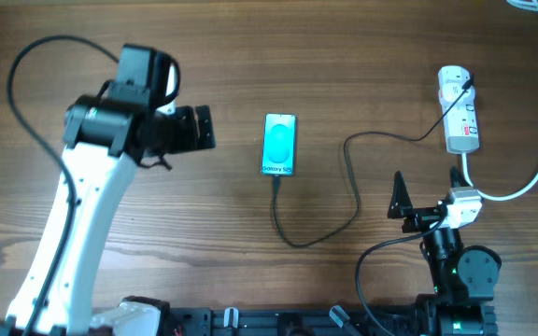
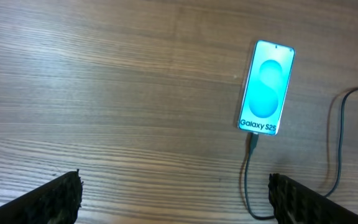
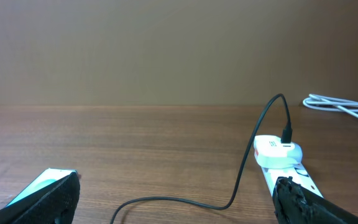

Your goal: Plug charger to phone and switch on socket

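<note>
The phone (image 1: pixel 279 144) lies flat mid-table, cyan screen up; it also shows in the left wrist view (image 2: pixel 266 88) and at the right wrist view's left edge (image 3: pixel 42 184). The thin black charger cable (image 1: pixel 320 229) runs from the phone's near end in a loop to the white socket (image 1: pixel 458 110), where its far end sits in a white adapter (image 3: pixel 277 149). The connector (image 2: pixel 252 140) sits at the phone's port. My left gripper (image 1: pixel 197 129) is open and empty, left of the phone. My right gripper (image 1: pixel 428 203) is open and empty, near the socket's front end.
A thicker white cord (image 1: pixel 530 182) runs from the socket round the right side to the table's back right corner (image 3: pixel 340 104). The table is brown wood. The arm bases stand along the front edge.
</note>
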Motion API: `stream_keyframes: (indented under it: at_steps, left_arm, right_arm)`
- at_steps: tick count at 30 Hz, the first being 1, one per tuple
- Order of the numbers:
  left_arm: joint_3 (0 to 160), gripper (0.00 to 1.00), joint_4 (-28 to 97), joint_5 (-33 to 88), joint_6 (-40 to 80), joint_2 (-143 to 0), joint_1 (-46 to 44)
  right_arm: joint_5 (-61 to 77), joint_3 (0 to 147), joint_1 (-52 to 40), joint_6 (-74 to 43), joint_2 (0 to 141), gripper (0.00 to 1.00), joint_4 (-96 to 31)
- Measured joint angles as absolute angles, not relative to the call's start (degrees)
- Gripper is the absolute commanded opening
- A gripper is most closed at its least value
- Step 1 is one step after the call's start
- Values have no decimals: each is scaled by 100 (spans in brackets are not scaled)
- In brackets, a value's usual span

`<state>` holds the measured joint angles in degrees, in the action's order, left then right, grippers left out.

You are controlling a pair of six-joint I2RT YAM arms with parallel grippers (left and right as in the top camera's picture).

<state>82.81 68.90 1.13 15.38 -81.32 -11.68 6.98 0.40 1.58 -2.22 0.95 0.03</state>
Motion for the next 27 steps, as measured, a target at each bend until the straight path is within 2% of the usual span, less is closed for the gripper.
stream_keyframes:
  at_steps: [5,15,22,27]
  left_arm:
    - [7415,100,6466,56,1535,-7111,-819]
    - [4101,100,3404,145,1186,-4783,-580]
    - [2672,100,2733,158,1041,-2571,-582]
    - [2047,100,2340,158,1015,-1726,-580]
  right_arm:
    - [698,40,158,-222,89,100,1]
    - [696,40,158,-222,89,100,3]
    - [698,40,158,-220,89,100,1]
    - [696,40,158,-222,89,100,3]
